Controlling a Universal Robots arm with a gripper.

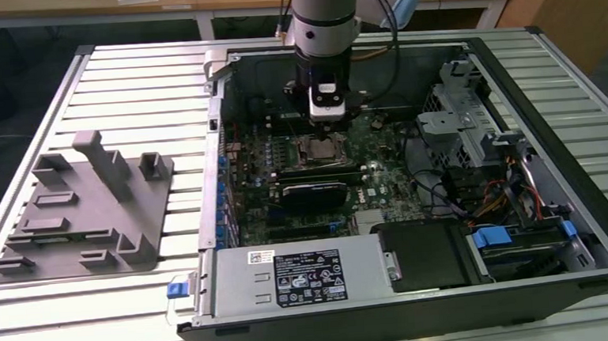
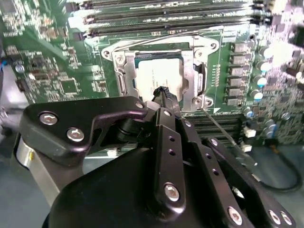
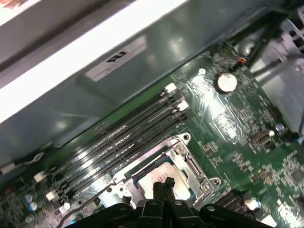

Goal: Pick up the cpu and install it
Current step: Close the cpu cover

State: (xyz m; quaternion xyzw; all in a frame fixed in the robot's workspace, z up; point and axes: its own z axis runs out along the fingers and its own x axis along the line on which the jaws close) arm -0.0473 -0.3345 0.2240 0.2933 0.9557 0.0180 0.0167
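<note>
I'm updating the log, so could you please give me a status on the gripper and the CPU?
Black gripper shut, empty, poised over flat square silver-topped cpu. It lies in metal-framed motherboard socket. Nothing in between.

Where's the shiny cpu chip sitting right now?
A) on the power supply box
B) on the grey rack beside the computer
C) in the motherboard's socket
C: in both wrist views the cpu lies within the socket's metal frame, right by the gripper.
</note>
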